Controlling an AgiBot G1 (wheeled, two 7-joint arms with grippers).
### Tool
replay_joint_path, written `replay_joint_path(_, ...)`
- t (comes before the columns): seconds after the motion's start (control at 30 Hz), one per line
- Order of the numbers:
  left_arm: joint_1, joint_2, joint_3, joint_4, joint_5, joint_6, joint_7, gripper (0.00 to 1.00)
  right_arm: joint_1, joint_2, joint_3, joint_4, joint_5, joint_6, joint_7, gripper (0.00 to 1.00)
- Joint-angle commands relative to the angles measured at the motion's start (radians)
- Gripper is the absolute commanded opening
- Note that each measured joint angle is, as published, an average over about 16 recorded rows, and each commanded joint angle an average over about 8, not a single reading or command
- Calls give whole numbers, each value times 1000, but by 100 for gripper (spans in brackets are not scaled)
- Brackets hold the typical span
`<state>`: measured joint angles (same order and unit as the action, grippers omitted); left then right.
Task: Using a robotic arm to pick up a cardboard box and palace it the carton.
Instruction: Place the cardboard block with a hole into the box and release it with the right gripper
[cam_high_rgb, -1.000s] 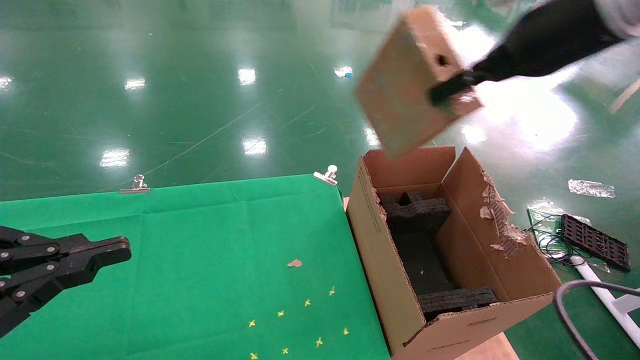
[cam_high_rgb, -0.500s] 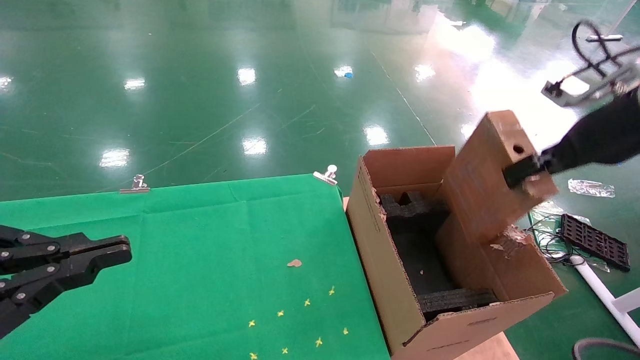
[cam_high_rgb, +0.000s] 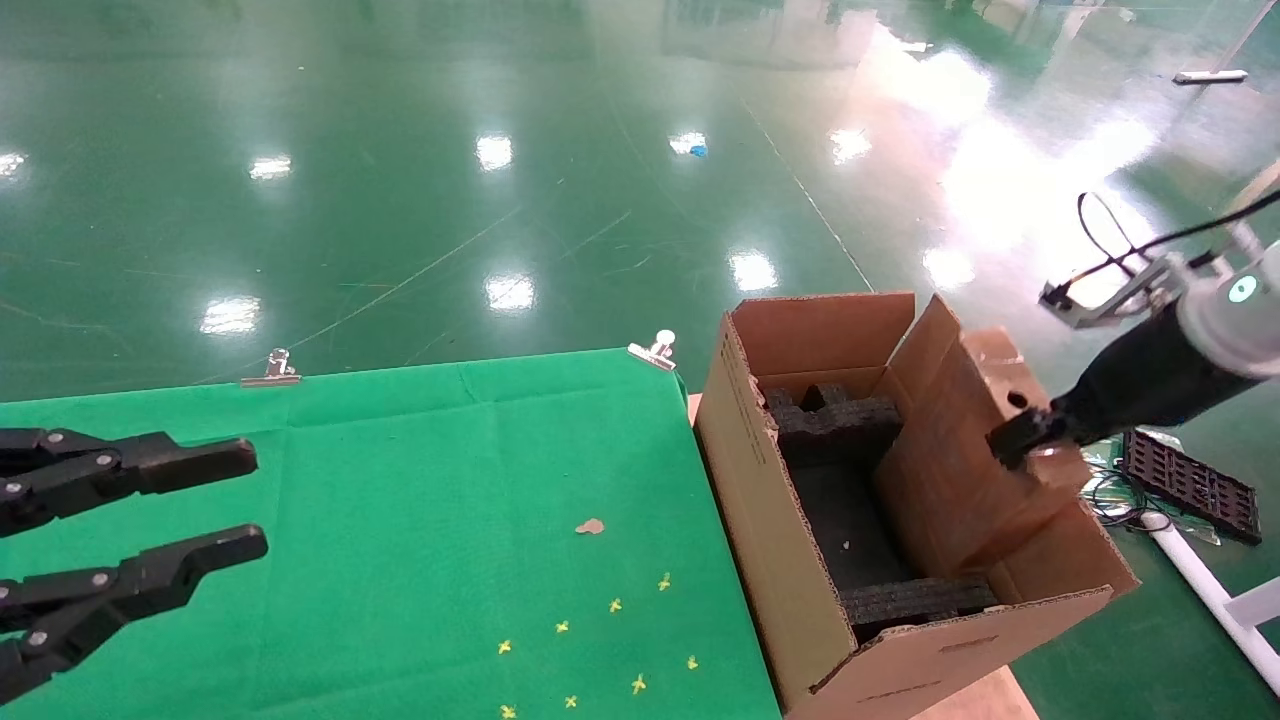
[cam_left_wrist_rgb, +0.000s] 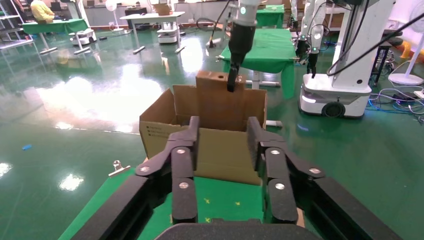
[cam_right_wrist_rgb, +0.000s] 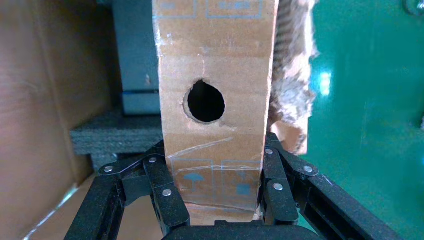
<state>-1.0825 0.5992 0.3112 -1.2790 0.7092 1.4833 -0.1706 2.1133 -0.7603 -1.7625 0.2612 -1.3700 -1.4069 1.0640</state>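
Observation:
The white robotic arm (cam_high_rgb: 1215, 330) reaches in from the right. Its right gripper (cam_high_rgb: 1020, 440) is shut on the cardboard box (cam_high_rgb: 960, 450). The box is narrow, brown and upright, with a round hole in its thin side. Its lower part is inside the carton (cam_high_rgb: 760, 520), against the carton's right wall and torn flap. In the right wrist view the fingers (cam_right_wrist_rgb: 167, 195) clamp both faces of the box (cam_right_wrist_rgb: 215, 60) below the hole. Black foam (cam_high_rgb: 840, 425) lines the carton. My left gripper (cam_high_rgb: 255, 500) is open and empty over the green table, facing the carton (cam_left_wrist_rgb: 160, 132).
The green cloth table (cam_high_rgb: 400, 450) carries a small cardboard scrap (cam_high_rgb: 589, 526), yellow marks and two metal clips (cam_high_rgb: 268, 370). On the floor to the right of the carton lie a black grid part (cam_high_rgb: 1190, 485), cables and a white pipe (cam_high_rgb: 1200, 580).
The right gripper has carried the cardboard box from high above the carton down and to the right, into the carton. The left gripper has opened from shut.

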Motion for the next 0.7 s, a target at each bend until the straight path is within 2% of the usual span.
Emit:
replay_joint_path(0.03,0,0,0,0,0,0,0,100,-31,-11,1,-31,7,8,-9,0)
replay_joint_path(0.33,0,0,0,0,0,0,0,100,-189,-61,26,-134,53,123,-55,0)
replay_joint_path(0.7,0,0,1,0,-1,0,0,100,-339,-110,66,-196,116,233,-87,0)
